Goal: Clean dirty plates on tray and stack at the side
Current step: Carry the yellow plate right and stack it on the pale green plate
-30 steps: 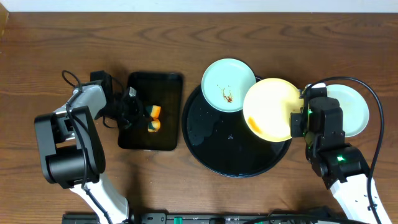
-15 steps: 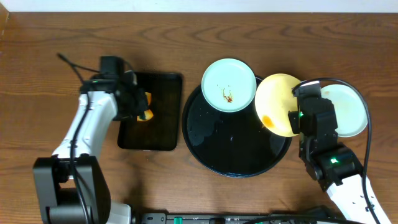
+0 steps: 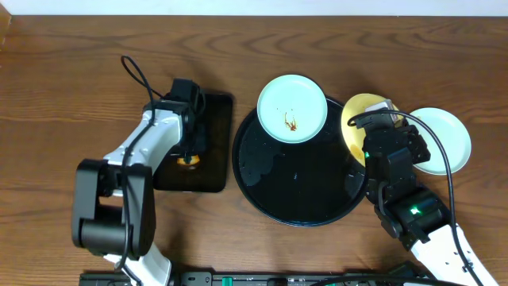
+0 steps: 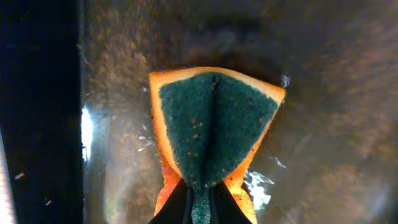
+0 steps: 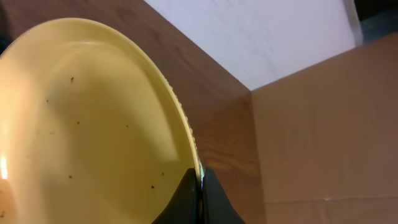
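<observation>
From overhead, my left gripper (image 3: 190, 148) hangs over the rectangular black tray (image 3: 214, 143), its fingers pressed together on an orange sponge (image 3: 189, 161). My right gripper (image 3: 371, 131) pinches the rim of the yellow plate (image 3: 357, 119), which is tilted above the right edge of the round black tray (image 3: 262, 199). 1 smeared mint plate (image 3: 293, 109) sits on that tray's upper rim, brown marks at its centre. The second mint plate (image 3: 448, 139) lies on the bare tabletop (image 3: 79, 48) to the right, partly under my arm.

At my left wrist, the sponge (image 4: 211, 124) is folded, its green scouring face outward, with my fingertips (image 4: 180, 208) clamped on its lower fold over the wet tray surface.

At my right wrist, the yellow plate (image 5: 93, 124) stands steeply tilted and carries small dark specks; my gripper (image 5: 200, 199) is closed on its edge. Behind are a cardboard box (image 5: 323, 124) and a white wall (image 5: 267, 31).
</observation>
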